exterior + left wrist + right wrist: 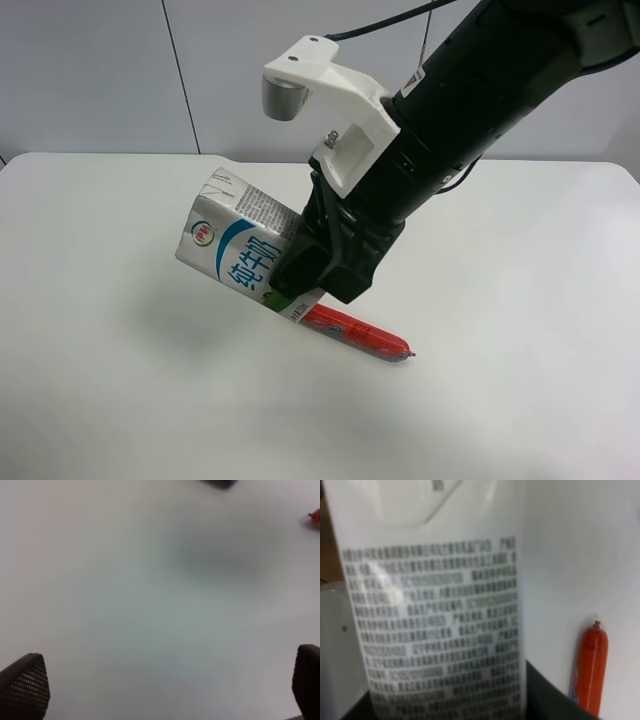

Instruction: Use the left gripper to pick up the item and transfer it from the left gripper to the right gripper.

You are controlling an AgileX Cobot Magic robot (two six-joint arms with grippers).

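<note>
The item, a white milk carton with blue characters, hangs tilted in the air above the table. My right gripper, on the black arm with the white bracket, is shut on the carton's lower end. In the right wrist view the carton's printed side fills the frame between the dark fingers. My left gripper is open and empty over bare table, with only its two fingertips showing. The left arm is not in the exterior high view.
A long red sausage lies on the white table just below the carton, and it also shows in the right wrist view. The left wrist view shows a dark blue object's edge and the sausage's red tip.
</note>
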